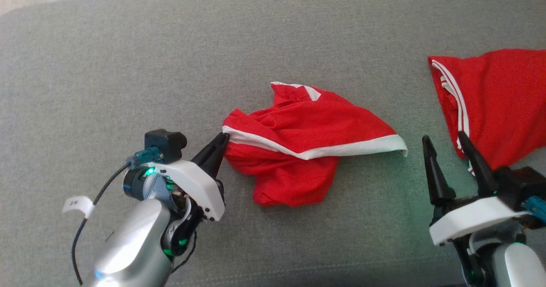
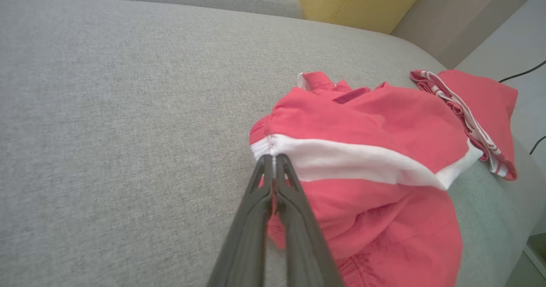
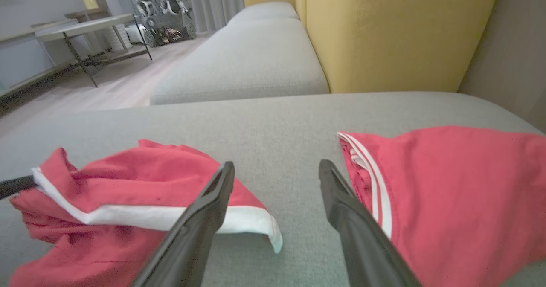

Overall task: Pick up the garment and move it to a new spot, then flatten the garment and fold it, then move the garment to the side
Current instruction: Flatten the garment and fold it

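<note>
Two tools | left tool clamped on garment white hem | right tool apart | cable tag unreadable

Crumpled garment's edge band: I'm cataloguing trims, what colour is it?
White band on the red garment; left wrist view shows it best.

Looks like somebody's living room at home. Big grey sofa, yellow cushion, wood floor, curtains.

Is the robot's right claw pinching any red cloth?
No, the right gripper is open, its two dark fingers spread wide with bare grey sofa cushion between the tips.
</note>
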Tool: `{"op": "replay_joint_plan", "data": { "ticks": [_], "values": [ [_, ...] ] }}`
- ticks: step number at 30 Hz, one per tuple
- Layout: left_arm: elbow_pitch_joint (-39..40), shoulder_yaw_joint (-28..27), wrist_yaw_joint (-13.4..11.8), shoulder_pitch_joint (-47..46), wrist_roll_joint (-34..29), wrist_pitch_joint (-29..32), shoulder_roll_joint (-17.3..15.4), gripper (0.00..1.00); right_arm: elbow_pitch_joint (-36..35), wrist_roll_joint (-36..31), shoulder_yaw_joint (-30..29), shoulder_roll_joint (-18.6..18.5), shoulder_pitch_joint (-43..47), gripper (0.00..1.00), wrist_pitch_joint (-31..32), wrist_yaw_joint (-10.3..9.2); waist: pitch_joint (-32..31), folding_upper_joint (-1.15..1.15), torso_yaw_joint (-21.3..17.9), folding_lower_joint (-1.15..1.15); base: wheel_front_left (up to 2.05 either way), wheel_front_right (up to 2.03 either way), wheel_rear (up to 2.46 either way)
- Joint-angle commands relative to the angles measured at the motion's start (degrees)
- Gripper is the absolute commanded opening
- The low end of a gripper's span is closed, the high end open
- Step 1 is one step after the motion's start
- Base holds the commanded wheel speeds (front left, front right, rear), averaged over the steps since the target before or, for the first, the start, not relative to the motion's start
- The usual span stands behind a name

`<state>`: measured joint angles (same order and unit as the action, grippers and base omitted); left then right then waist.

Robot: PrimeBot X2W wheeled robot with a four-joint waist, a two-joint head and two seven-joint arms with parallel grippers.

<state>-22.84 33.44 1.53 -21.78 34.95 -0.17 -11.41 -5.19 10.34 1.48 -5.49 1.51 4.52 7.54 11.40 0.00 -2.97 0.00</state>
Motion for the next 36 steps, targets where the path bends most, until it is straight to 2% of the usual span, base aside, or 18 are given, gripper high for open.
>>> {"op": "replay_joint_plan", "data": {
  "ticks": [1,7,16,17,18,22,26,30,31,36],
  "values": [
    [1.36,-1.56,-0.11,-3.11,-0.49,-1.08,-0.93,0.0,0.31,-0.44,0.94,-1.28,-1.33,1.0,0.59,-0.05,0.17,0.0,0.31,0.0,0.0,0.0,0.0],
    [1.16,-1.09,-0.13,-3.77,-0.76,-1.66,-0.45,0.0,7.43,-0.27,3.52,-3.17,-2.11,1.0,1.15,-0.05,0.72,0.0,1.39,0.0,0.0,0.0,0.0],
    [0.48,-0.49,-0.1,-4.78,-1.06,-2.71,0.1,0.0,18.89,0.02,6.47,-4.2,-8.74,1.0,-1.68,-0.05,1.92,0.0,2.72,0.0,0.0,0.0,0.0],
    [0.44,-0.46,-0.13,-4.9,-1.09,-2.84,0.13,0.0,19.87,0.12,6.61,-4.23,-9.32,0.47,-1.69,-0.05,2.11,0.0,2.86,0.0,0.0,0.0,0.0],
    [0.42,-0.45,-0.16,-5.01,-1.14,-3.02,0.14,0.0,20.63,0.26,6.63,-4.23,-9.81,0.0,-1.93,-0.05,2.23,0.0,2.98,0.0,0.0,0.0,0.0],
    [0.92,-0.72,-1.05,-5.16,-1.94,-4.75,-0.23,0.0,21.23,1.12,5.81,-3.97,-10.71,0.0,-4.01,-0.05,2.35,0.0,3.18,0.0,0.0,0.0,0.0],
    [2.75,-1.3,-2.15,-5.46,-2.46,-6.21,-0.52,0.0,18.38,1.63,4.02,-3.7,-11.01,0.0,-5.92,-0.05,1.58,0.0,3.12,0.0,0.0,0.0,0.0],
    [6.06,-2.08,-3.74,-6.2,-3.28,-6.79,-1.35,0.0,13.21,2.07,3.33,-3.63,-12.42,0.0,-6.39,-0.05,-0.09,0.0,2.43,0.0,0.0,0.0,0.0],
    [8.29,-2.55,-4.85,-7.02,-4.24,-6.94,-2.19,0.0,10.12,1.95,3.23,-3.97,-13.9,0.0,-6.22,-0.05,-0.84,0.0,2.15,0.0,0.0,0.0,0.0],
    [13.94,-4.11,-6.82,-10.22,-5.67,-6.44,-3.82,0.0,1.92,1.16,1.56,-4.31,-19.03,0.0,-5.22,-0.05,-3.04,0.0,2.0,0.0,0.0,0.0,0.0]
  ]
}}
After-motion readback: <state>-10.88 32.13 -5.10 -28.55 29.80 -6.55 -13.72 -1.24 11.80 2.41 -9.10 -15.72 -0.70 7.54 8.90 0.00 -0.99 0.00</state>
